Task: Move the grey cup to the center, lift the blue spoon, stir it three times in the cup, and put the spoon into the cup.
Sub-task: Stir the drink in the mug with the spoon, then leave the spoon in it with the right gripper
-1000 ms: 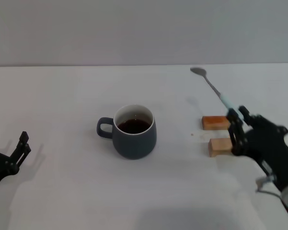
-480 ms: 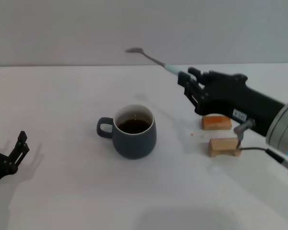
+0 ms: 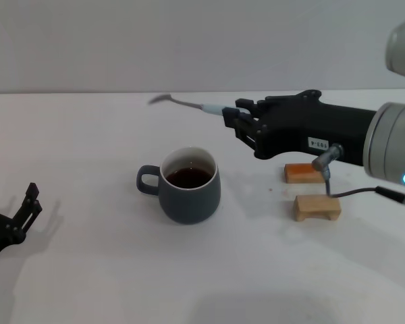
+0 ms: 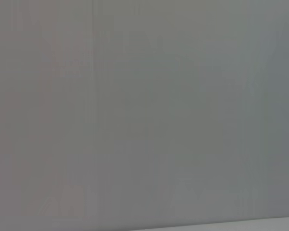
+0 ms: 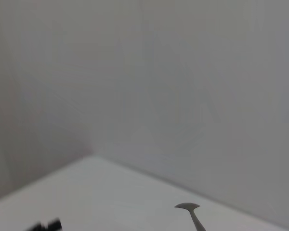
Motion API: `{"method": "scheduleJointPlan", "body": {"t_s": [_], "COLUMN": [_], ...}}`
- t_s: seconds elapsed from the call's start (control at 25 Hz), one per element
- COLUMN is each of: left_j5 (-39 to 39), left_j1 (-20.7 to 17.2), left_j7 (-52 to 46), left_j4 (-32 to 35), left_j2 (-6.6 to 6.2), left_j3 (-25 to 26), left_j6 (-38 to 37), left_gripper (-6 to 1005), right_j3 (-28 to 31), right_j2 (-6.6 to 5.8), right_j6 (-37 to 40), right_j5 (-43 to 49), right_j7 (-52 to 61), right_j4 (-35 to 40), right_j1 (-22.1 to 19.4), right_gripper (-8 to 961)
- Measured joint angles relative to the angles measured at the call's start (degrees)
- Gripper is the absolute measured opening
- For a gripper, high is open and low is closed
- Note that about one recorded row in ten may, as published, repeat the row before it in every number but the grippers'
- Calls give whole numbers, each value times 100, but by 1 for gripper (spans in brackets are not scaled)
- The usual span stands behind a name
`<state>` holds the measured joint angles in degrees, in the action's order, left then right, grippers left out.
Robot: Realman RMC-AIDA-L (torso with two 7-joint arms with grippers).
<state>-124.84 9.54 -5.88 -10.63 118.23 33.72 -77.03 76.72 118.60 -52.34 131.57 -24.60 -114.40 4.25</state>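
Note:
The grey cup [image 3: 187, 185], dark slate with a white inside and brown liquid, stands mid-table with its handle pointing left. My right gripper [image 3: 239, 120] is shut on the pale blue handle of the blue spoon [image 3: 185, 103], held nearly level in the air above and behind the cup, its metal bowl pointing left. The right wrist view shows the bowl end of the blue spoon [image 5: 189, 208] over the table. My left gripper [image 3: 28, 206] rests parked low at the table's left edge, its fingers apart and empty.
Two small wooden blocks [image 3: 316, 206] lie right of the cup, partly behind my right arm. A grey wall rises behind the white table [image 3: 94, 135]. The left wrist view shows only wall.
My right arm has swung left from beside the wooden blocks, carrying the spoon up and over toward the cup; the spoon tilted from steep to nearly level. The cup and left arm stayed still.

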Motion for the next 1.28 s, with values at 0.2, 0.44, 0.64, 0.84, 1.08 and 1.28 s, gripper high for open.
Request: {"method": "scheduleJointPlan", "body": {"t_s": [0.2, 0.44, 0.64, 0.84, 1.08, 1.28], "left_j5": [6, 11, 15, 22, 22, 21], "left_j1": [-25, -18, -11, -17, -24, -38], "left_j7": [0, 4, 2, 11, -1, -1], "left_j4": [28, 33, 35, 43, 81, 78], "left_j2": [0, -4, -2, -2, -2, -2], "left_j3": [14, 21, 21, 21, 21, 20], "left_j6": [-29, -38, -36, -30, -34, -43], "left_gripper": [865, 864, 864, 863, 862, 862], "right_j3": [335, 719, 814, 792, 735, 580], "right_j2": [2, 8, 13, 16, 26, 26], "right_j6": [-1149, -2254, -2755, -2945, -2883, -2668], "right_j5": [716, 948, 1036, 1211, 1371, 1382], "right_j7": [764, 1230, 1471, 1660, 1670, 1620], "right_j4": [-196, -183, -160, -158, -34, 306], "right_j1": [666, 1542, 1840, 1907, 1851, 1832], "right_gripper": [163, 163, 163, 163, 163, 163]}}
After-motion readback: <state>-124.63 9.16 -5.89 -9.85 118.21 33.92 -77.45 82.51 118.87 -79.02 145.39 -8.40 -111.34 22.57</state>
